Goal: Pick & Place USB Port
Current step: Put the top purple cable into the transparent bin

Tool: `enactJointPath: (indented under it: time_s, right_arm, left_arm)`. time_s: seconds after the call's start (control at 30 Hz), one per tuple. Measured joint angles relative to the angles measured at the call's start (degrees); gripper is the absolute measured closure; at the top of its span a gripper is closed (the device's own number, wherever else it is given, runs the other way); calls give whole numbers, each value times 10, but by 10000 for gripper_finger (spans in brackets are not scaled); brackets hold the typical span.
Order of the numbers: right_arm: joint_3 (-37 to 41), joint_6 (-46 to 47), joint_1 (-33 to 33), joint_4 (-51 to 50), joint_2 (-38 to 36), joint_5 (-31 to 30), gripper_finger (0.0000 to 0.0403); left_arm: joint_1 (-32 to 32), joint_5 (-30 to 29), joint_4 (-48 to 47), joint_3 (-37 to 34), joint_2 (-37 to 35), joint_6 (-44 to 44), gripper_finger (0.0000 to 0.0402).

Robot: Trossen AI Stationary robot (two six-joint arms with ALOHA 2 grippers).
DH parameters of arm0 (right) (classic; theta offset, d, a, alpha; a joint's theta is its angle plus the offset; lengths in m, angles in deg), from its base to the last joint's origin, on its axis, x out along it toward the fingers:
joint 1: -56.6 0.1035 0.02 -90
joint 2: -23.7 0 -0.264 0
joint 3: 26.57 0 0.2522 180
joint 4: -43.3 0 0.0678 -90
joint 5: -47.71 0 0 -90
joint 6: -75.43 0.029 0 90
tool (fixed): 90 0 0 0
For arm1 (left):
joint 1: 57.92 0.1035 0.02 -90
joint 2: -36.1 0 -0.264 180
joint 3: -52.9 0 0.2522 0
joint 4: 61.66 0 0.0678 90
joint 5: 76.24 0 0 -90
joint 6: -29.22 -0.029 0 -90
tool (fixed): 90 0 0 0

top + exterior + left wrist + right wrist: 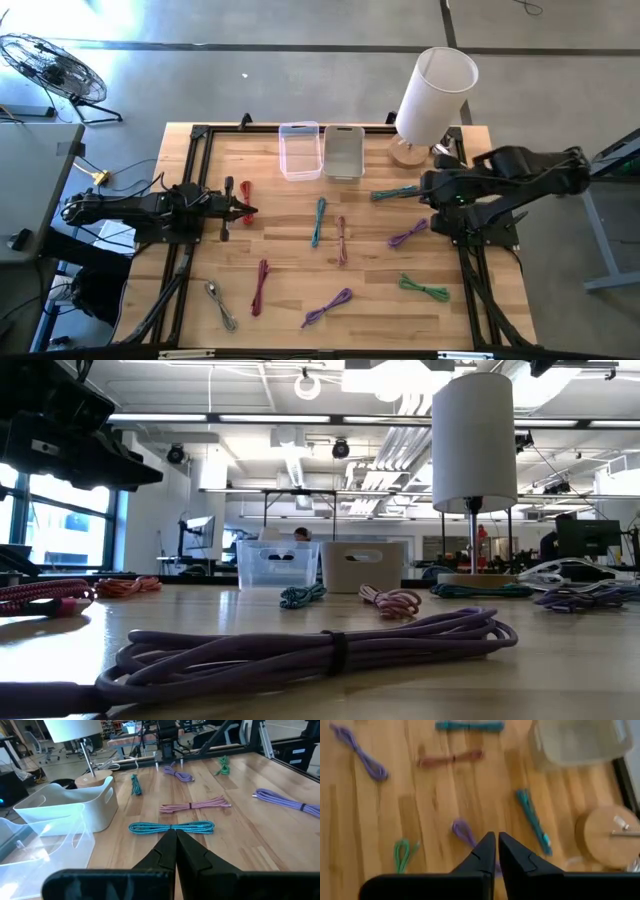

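Several bundled USB cables lie flat on the wooden table: a teal one (318,221), a pink one (341,240), a purple one (408,234), a dark teal one (395,193), a green one (424,288) and others. My left gripper (247,210) is shut and empty near the table's left side, pointing toward the teal cable (171,827). My right gripper (424,188) hovers above the table's right part, shut and empty. In its wrist view its fingertips (496,840) stand over the purple cable (463,831).
A clear bin (299,150) and a white bin (343,152) stand side by side at the far edge. A white-shaded lamp (432,95) on a round wooden base stands to their right. More cables lie near the front: purple (327,307), red (261,286), silver (220,303).
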Motion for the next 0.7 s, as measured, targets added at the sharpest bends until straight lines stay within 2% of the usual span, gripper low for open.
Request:
enactJointPath:
  time_s: [0.23,0.43,0.57,0.7]
  right_arm:
    - [-7,3,-6,-10,48,23,284]
    - [51,-48,2,-9,54,36,198]
    - [127,-85,7,1,54,63,182]
    - [214,-122,9,73,54,106,188]
  left_arm:
    - [0,6,0,0,0,0,401]
    - [0,8,0,0,0,-1,401]
    - [0,13,0,0,0,-1,401]
    - [0,15,1,0,0,-2,401]
